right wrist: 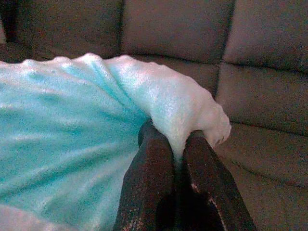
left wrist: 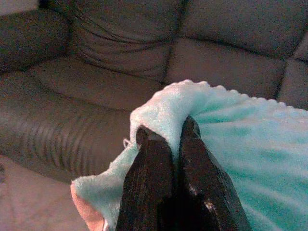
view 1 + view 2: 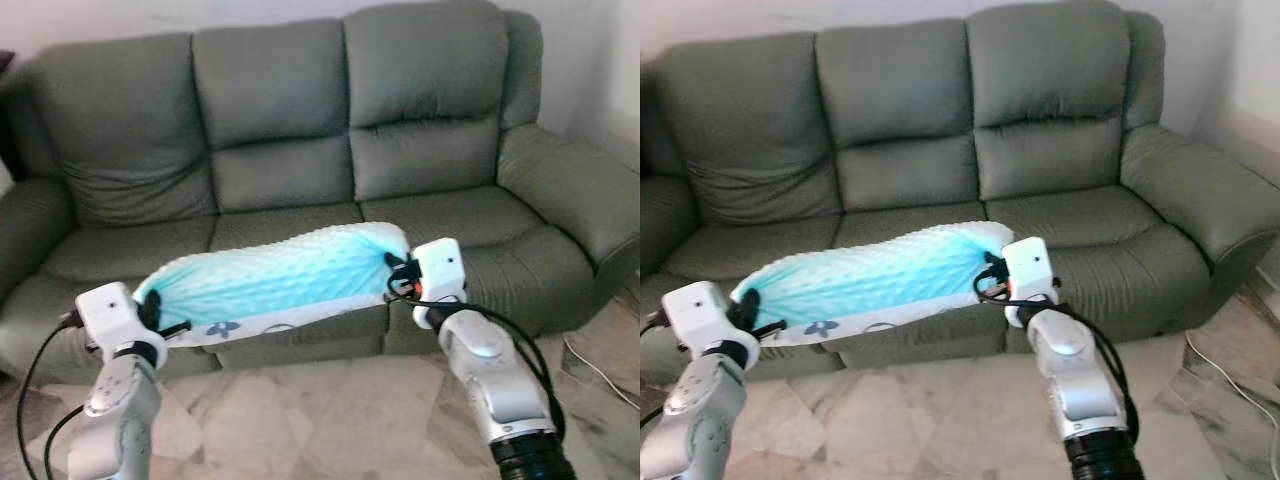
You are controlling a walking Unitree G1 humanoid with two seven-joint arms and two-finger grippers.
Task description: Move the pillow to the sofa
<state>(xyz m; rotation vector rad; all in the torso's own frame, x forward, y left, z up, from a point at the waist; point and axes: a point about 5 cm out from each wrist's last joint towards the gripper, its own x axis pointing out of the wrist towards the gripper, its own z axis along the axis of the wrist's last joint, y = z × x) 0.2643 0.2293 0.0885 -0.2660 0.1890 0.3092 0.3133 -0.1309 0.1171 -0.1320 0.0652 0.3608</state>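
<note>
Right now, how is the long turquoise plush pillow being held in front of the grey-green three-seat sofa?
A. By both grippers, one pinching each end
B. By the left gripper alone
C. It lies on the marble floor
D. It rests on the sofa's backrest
A: the left gripper pinches one end of the turquoise plush pillow and the right gripper the other, holding it stretched before the grey-green sofa.

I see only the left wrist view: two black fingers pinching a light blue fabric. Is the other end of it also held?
Observer: Yes. The right gripper is shut on the opposite end of the pillow.
Operator: Is the pillow already lying on the sofa?
Observer: Not yet. It hangs stretched between the left gripper and the right one, in front of the seat cushions of the sofa.
Operator: Is the pillow level?
Observer: No, its right end is higher than its left end.
</note>
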